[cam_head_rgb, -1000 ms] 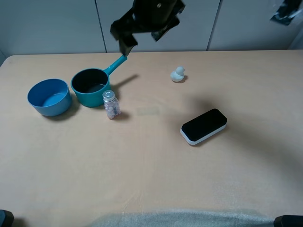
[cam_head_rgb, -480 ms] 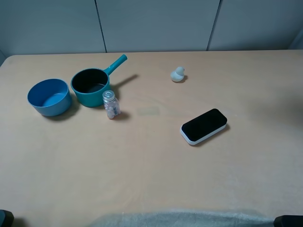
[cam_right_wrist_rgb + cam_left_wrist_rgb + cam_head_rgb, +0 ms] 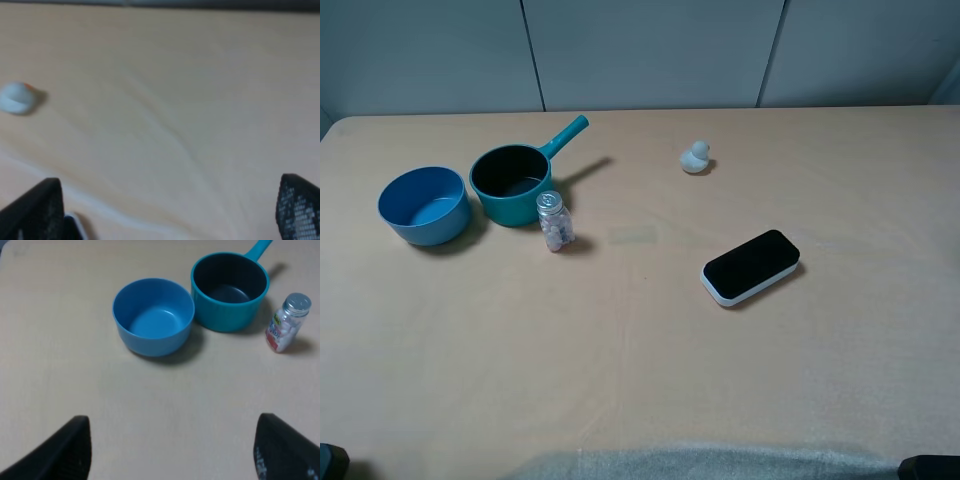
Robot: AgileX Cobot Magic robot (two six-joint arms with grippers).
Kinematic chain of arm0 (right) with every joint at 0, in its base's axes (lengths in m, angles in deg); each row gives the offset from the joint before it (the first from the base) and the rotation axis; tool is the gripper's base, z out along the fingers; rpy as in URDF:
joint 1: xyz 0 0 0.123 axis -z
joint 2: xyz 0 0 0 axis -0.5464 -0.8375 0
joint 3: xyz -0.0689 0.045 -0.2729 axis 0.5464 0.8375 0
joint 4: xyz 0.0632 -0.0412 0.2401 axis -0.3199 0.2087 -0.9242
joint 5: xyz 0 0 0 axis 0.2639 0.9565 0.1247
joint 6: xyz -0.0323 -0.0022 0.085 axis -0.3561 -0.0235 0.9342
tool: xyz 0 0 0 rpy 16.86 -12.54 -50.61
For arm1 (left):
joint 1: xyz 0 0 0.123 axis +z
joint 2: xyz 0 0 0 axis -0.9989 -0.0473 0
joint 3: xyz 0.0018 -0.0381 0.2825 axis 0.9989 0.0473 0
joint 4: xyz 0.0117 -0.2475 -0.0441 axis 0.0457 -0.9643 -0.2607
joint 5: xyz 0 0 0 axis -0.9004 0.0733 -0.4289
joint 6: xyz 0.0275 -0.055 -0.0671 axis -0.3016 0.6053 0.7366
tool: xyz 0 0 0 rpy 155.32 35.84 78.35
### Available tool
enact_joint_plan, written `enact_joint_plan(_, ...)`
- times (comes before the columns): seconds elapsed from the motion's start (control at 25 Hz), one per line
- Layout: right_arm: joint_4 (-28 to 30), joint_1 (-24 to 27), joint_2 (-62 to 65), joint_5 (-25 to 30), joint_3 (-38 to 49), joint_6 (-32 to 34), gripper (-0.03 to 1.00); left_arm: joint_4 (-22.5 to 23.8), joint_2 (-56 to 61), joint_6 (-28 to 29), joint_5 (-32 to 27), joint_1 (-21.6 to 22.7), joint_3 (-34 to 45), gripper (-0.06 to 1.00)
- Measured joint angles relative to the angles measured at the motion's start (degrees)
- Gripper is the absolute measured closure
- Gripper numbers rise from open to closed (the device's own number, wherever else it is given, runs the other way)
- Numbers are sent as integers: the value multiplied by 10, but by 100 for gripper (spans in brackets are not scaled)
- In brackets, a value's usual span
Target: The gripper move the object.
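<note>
Jaws of both grippers spread wide, nothing between them. Left gripper (image 3: 170,450) seen only from its own wrist camera, two dark fingertips (image 3: 67,450) set far apart over bare table (image 3: 150,405). Right gripper (image 3: 170,210) likewise, dark fingers (image 3: 32,210) well apart above the pale tabletop, picture blurred. Neither gripper visible from the high camera.

Jar (image 3: 554,220) upright on the table's left half, silver cap on top, pale whitish-pink bits inside. Stands just beside the teal saucepan (image 3: 510,184), on its near-right side, touching or almost touching; cannot tell which. From the left wrist camera, same jar (image 3: 286,324) clear of the fingertips, well apart from them, with a red patch low on its label.

Saucepan empty, dark inside, handle pointing to the far right. Blue bowl (image 3: 424,205) just left of the saucepan, rims close together, also empty. In the left wrist view, bowl (image 3: 153,316) and saucepan (image 3: 230,290) side by side, seemingly touching.

Small white duck (image 3: 696,157) farther right, toward the far edge, alone. Same duck (image 3: 17,97) blurred in the right wrist view, a hint of orange on it. Black device with a white rim (image 3: 750,266) lying flat right of centre, nearer than the duck, well apart from the jar.
</note>
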Motion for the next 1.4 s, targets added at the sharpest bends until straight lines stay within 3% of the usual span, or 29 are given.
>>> enact_joint_plan(0.24,9,67,153,-43,150,1,33,0,0,0,0,0,0,20)
enact_joint_plan(0.64,49,72,480,-86,381,8,33,0,0,0,0,0,0,20)
enact_joint_plan(1.12,53,72,672,-48,492,25,33,0,0,0,0,0,0,20)
enact_joint_plan(1.4,55,72,757,-41,495,22,33,0,0,0,0,0,0,20)
